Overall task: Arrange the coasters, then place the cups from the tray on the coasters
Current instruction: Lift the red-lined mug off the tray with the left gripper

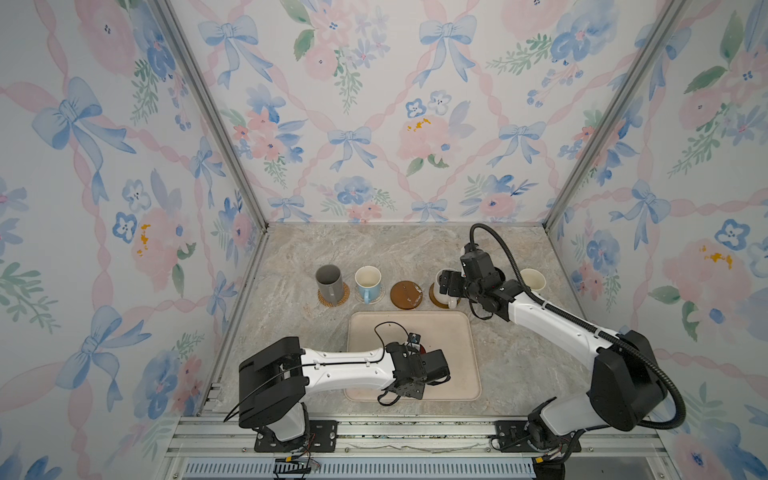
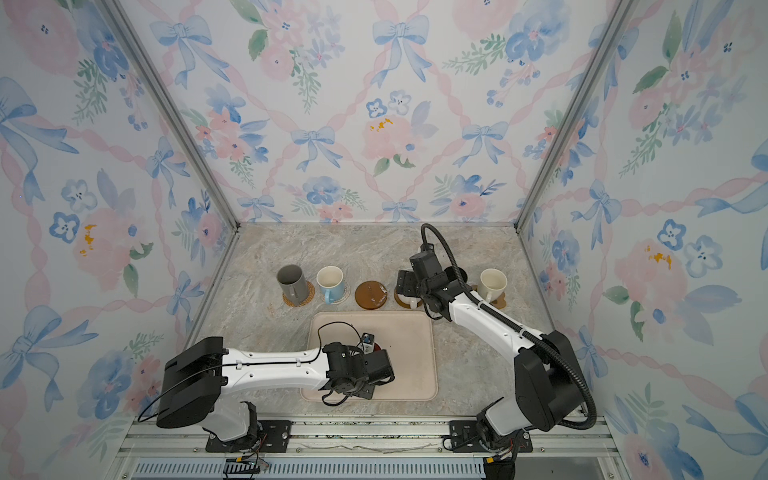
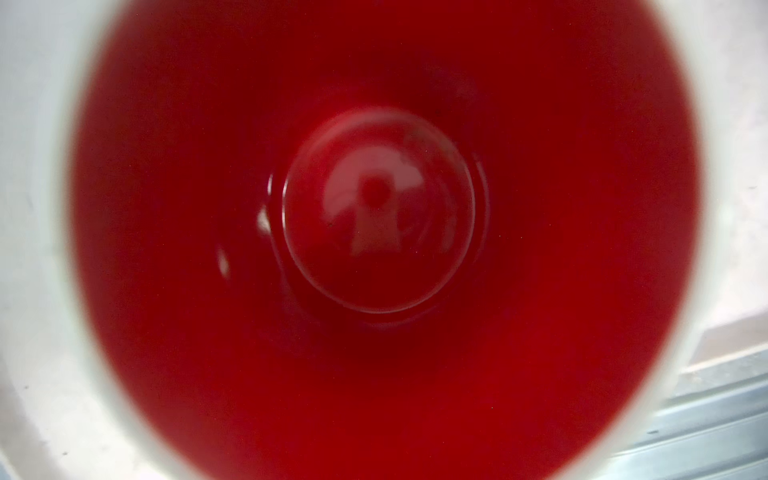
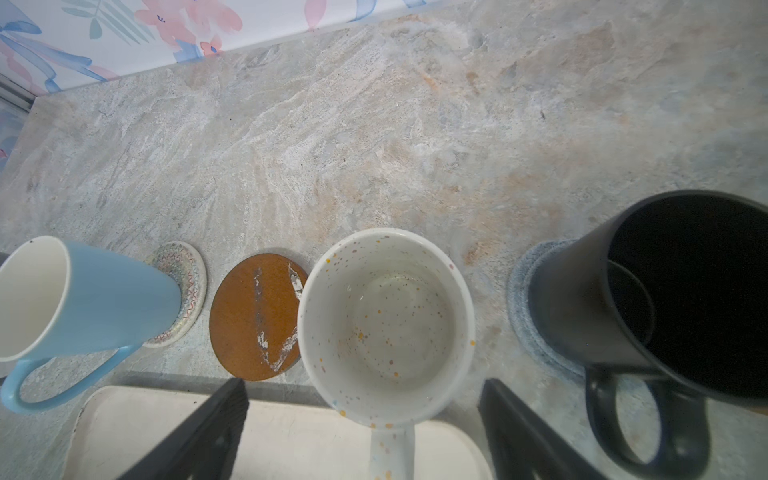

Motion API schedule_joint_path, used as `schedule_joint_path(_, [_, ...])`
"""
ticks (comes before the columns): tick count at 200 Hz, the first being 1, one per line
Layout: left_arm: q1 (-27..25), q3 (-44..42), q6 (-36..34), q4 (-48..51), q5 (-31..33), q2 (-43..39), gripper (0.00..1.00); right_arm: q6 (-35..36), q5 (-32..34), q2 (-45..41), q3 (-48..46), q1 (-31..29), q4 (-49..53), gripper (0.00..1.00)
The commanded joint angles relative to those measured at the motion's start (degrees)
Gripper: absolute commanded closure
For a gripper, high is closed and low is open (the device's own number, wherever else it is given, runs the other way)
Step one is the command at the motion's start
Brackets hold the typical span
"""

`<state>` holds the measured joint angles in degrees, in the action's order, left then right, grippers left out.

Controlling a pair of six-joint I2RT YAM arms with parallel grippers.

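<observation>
In both top views: tray [image 1: 453, 332], front middle of worktop [image 1: 374, 249], holds one red-lined mug [image 2: 379, 347] beneath left gripper [image 1: 417, 363]; whether its claw grips it is hidden. Left wrist view: red-lined mug upright, empty. Right wrist view: speckled mug [image 4: 386, 320] upright, empty, just behind tray's back edge, handle toward tray; right gripper [image 4: 363, 388], jaws spread wide, holding nothing.

Both top views look steeply down from high above the front edge, sharing the whole desk [image 1: 374, 249]. The left wrist camera peers point-blank into the red-lined mug [image 3: 378, 208]; the right wrist camera looks down closely on the speckled mug [image 4: 386, 316].
</observation>
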<state>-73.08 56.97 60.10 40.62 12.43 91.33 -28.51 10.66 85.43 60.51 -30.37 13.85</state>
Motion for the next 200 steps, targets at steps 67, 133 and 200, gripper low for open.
schedule_joint_path(67, [3.5, 6.4, -5.2, 1.1, 5.1, -1.5, 1.00, -0.5, -1.1, -1.4, 0.0, 0.6, -0.5, 0.10])
schedule_joint_path(133, [11.0, 15.3, -14.6, 1.0, 9.5, 2.2, 1.00, -0.3, -1.9, -2.4, -0.4, 0.6, -1.2, 0.10])
schedule_joint_path(200, [19.2, 23.2, -22.4, 0.9, 9.8, 7.4, 1.00, 0.3, -0.5, -5.4, -1.8, 1.3, -0.7, 0.10])
